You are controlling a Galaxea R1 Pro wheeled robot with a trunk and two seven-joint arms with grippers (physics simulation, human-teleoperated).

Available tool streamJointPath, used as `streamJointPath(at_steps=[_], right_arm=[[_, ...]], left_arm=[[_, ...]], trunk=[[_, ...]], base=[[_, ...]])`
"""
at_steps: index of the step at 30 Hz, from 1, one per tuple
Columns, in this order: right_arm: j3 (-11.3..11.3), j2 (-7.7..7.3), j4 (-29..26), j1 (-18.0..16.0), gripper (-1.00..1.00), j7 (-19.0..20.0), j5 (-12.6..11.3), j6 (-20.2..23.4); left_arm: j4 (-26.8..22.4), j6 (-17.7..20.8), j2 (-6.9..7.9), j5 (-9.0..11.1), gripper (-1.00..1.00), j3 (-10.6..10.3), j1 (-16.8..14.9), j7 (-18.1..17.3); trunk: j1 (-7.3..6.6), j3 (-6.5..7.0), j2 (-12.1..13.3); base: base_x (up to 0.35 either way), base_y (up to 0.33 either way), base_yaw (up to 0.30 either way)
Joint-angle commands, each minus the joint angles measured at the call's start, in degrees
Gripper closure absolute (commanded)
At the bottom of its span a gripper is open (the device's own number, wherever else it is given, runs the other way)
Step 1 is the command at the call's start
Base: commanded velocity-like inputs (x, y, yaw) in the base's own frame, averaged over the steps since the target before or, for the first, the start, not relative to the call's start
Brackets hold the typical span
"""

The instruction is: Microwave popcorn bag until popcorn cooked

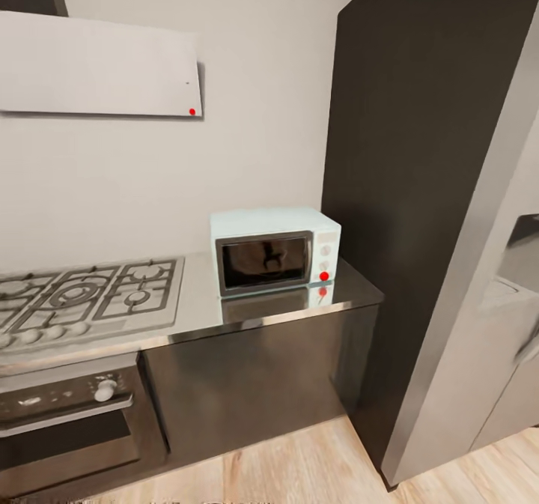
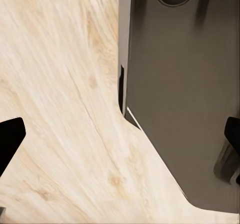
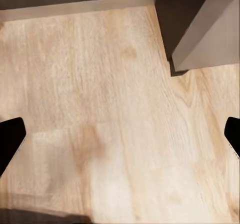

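The gas hob (image 1: 82,294) and built-in oven (image 1: 71,421) run off the head view's edge.

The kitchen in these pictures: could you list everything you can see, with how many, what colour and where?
microwave: one, pale mint-blue, door shut, on the countertop by the fridge
countertop: one, glossy grey, over dark cabinet fronts
hob: one, steel with grates, set in the countertop at the microwave's left
oven: one, dark, with a pale knob, under the hob
hood: one, pale grey, on the wall above the hob
fridge: one, dark-sided with a steel-grey front, right of the microwave
floor: pale wood planks
left pincer: one, black fingertips apart, over the floor
right pincer: one, black fingertips apart, over the floor
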Motion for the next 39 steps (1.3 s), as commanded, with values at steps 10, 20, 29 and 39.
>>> streamJointPath(at_steps=[10,20,29,39], right_arm=[[8.0,1.22,-15.1,-0.1,-1.00,1.7,-7.8,3.8],[12.3,1.32,-30.1,-0.1,-1.00,1.7,-15.0,8.6],[14.5,1.32,-40.3,-0.1,-1.00,1.7,-18.8,13.4],[14.7,1.32,-44.7,-0.1,-1.00,2.2,-23.0,13.2]], left_arm=[[-0.2,0.3,-0.26,0.0,-1.00,0.1,0.0,-0.1],[-0.1,0.3,-0.32,0.0,-1.00,0.1,0.0,-0.1],[-0.1,0.3,-0.49,0.0,-1.00,0.1,0.0,-0.1],[-0.2,0.3,-0.49,0.0,-1.00,0.1,0.0,-0.1]], trunk=[[0.00,-0.65,0.0],[0.00,-1.06,0.0],[0.00,-1.52,0.0],[0.00,-2.12,0.0]], base=[[0.000,0.000,0.232],[0.000,0.000,0.185],[0.000,0.000,0.103],[0.000,0.000,0.096]])
